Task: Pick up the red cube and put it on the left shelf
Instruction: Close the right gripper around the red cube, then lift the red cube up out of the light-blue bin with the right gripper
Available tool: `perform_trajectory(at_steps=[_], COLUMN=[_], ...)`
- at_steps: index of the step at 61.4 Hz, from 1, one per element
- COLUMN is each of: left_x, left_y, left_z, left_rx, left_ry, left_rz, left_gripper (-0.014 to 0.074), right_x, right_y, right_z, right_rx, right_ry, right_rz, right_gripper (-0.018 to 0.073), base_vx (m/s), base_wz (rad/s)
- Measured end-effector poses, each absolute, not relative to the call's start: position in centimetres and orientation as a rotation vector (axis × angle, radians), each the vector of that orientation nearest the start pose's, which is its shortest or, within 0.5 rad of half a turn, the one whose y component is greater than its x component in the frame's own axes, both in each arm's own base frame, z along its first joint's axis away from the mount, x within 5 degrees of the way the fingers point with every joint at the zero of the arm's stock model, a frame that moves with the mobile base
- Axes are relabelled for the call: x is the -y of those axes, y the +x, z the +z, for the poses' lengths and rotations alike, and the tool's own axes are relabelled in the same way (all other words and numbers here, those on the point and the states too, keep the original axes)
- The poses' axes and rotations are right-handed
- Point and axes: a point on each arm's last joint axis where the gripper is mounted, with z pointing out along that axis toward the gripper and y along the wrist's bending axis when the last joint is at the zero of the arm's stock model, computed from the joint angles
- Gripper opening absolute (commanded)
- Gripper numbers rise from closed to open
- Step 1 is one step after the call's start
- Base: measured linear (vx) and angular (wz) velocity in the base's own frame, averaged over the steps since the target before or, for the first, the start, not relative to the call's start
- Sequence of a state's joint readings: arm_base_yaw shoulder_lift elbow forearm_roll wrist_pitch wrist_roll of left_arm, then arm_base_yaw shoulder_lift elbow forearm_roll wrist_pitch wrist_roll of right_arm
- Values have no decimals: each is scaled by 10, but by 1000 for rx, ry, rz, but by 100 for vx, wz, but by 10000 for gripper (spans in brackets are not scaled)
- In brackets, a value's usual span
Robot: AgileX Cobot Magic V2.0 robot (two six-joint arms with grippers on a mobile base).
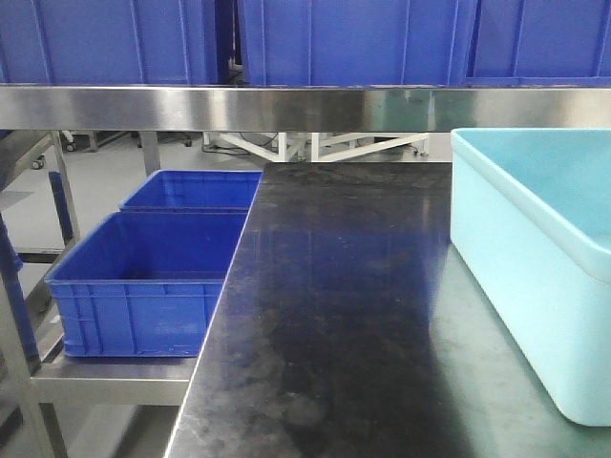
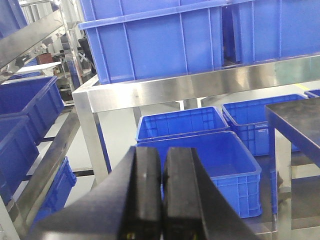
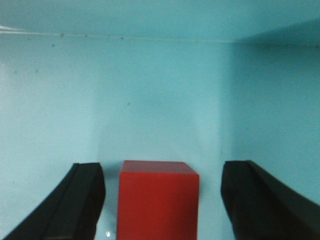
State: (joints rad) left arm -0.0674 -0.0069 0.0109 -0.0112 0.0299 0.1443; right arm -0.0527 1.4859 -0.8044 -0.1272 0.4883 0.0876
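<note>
A glossy black tabletop (image 1: 325, 315) ran under a brushed steel rail (image 1: 286, 107). A pale blue tub (image 1: 520, 277) stood on its right side, and blue crates (image 1: 143, 286) sat on the left shelf (image 1: 105, 380). The red cube (image 3: 157, 205) lay on the tub's floor between the right gripper's (image 3: 162, 172) spread, untouching fingers. The left gripper (image 2: 162, 152) was pressed together, empty.

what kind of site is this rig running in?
Likely a warehouse or factory picking station: blue plastic crates on the stainless-steel left shelf, more stacked overhead, and a black-topped work table holding a pale blue bin.
</note>
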Motion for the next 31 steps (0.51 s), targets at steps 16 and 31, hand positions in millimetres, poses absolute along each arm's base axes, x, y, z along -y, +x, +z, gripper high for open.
perform_trajectory(at_steps=[16, 31], left_x=[4, 4], left_y=[56, 56], left_z=[207, 207], left_rx=[-1510, -1510], left_ry=[152, 152], left_rz=[52, 52], left_gripper=[106, 106], right_x=[20, 19], right_y=[277, 271], right_z=[206, 229], right_rx=[-2644, -2545], right_ry=[56, 56], right_rz=[-104, -103], right_gripper=[249, 46], base_vx=[0, 0], base_wz=[0, 0])
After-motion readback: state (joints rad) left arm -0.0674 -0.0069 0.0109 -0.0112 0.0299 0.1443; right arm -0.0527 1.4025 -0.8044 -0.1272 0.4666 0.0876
